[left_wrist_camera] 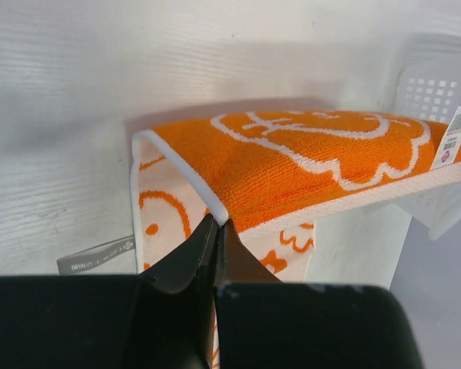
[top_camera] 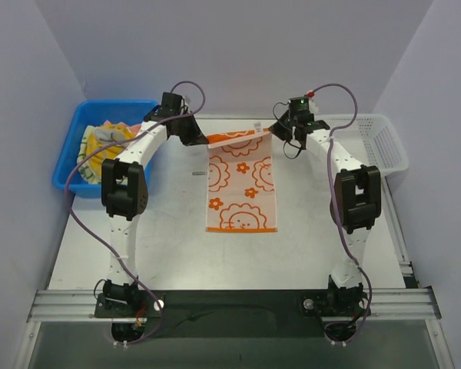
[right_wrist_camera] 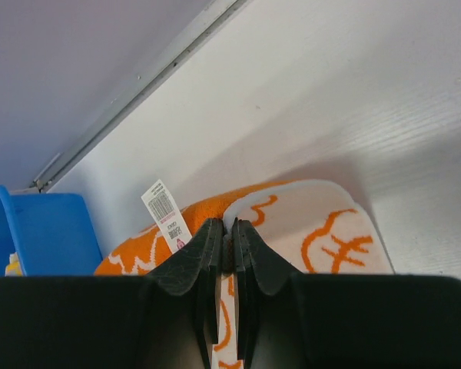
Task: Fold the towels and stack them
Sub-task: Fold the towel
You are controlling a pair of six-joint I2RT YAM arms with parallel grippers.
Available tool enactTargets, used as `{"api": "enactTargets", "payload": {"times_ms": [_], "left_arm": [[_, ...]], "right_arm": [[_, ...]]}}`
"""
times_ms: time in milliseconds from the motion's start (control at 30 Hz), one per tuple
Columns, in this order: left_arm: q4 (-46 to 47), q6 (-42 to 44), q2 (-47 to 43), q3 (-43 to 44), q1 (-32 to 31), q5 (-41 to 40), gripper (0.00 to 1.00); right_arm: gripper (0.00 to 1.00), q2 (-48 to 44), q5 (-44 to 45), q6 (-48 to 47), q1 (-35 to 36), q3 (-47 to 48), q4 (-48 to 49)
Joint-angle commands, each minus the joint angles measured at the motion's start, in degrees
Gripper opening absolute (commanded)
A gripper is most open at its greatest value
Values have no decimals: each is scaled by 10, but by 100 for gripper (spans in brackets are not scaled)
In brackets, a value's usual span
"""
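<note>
white towel (top_camera: 242, 184): judged light and limp. left gripper (left_wrist_camera: 217, 224) and right gripper (right_wrist_camera: 223, 224) each clamp a far corner; hold at the hem.

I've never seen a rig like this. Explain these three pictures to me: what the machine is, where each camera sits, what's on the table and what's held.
The machine is a left arm and a right arm, bolted to the near edge of a white table. The wide picture looks down from above and behind them. The other two come from a camera on each wrist, so the black shapes at the bottom are that arm's own pincer. A white towel with orange flowers is held up by its far edge: the left pincer is shut on one corner, the right pincer on the other, beside a paper label. The rest trails onto the table. At the left a blue bin holds more cloths; at the right stands a white basket.
</note>
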Motion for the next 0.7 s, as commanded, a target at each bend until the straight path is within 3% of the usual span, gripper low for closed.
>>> {"api": "enactTargets", "payload": {"times_ms": [0, 267, 400, 667], "left_arm": [[-29, 13, -41, -29, 2, 18, 0], [19, 19, -188, -270, -17, 32, 0], [42, 15, -270, -411, -29, 54, 0], [64, -8, -391, -556, -85, 14, 0]], "right_arm": [[0, -29, -11, -1, -2, -41, 7], [0, -179, -42, 28, 17, -301, 31], [0, -248, -47, 19, 32, -387, 30], [0, -384, -29, -2, 67, -478, -20]]}}
